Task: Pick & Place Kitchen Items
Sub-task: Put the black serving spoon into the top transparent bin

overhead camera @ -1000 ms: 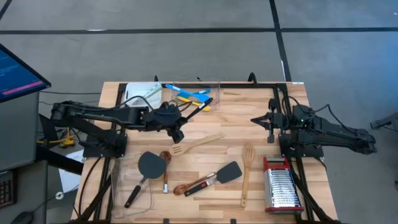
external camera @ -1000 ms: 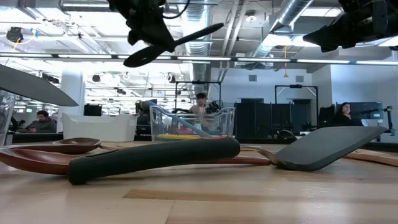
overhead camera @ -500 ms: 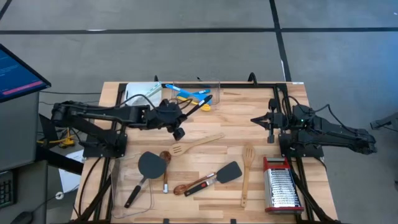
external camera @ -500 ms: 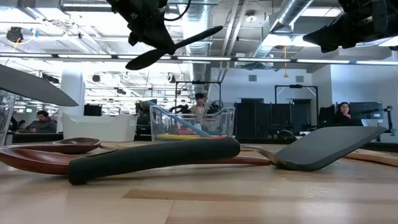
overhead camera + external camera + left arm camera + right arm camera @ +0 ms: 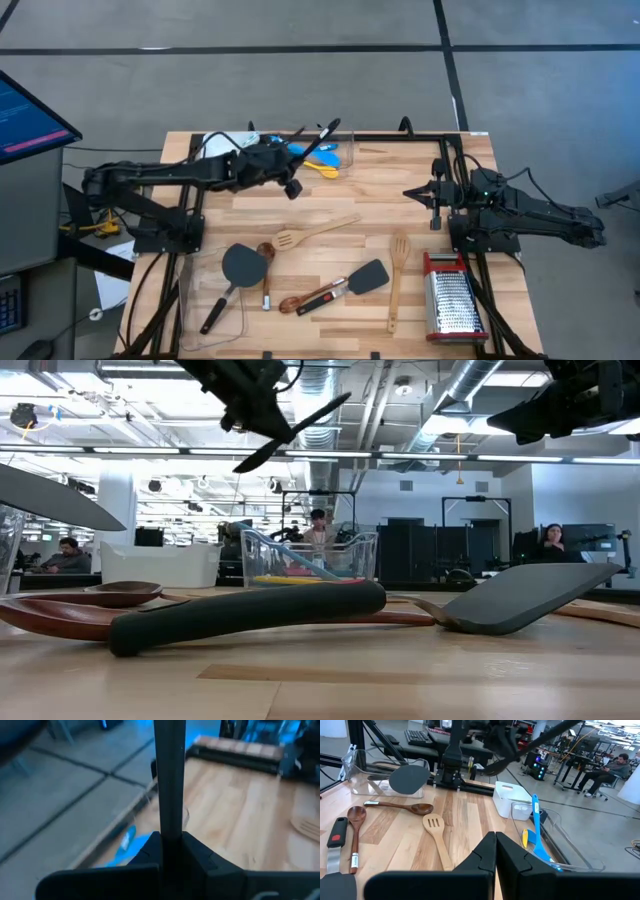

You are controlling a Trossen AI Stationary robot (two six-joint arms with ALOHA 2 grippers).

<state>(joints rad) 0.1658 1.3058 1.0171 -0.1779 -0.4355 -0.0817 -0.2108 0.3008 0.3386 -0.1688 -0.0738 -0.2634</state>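
While the left gripper [image 5: 283, 165] hangs above the far side of the table [image 5: 380, 215], its fingers [image 5: 150, 852] pinch the handle of a black slotted spoon [image 5: 318, 136], held aloft over the clear tub [image 5: 345, 150]. From the left wrist view only the dark handle shows; the spoon's head is cut off. Blue and yellow spoons [image 5: 312, 160] lie in the tub, partly hidden by the arm. The right gripper [image 5: 437, 197] waits at the table's right side, fingers [image 5: 487, 852] pressed together, empty. Wooden spatulas [image 5: 315, 232], a dark grey spatula [image 5: 368, 275] and other utensils lie on the table, near the grater [image 5: 452, 298].
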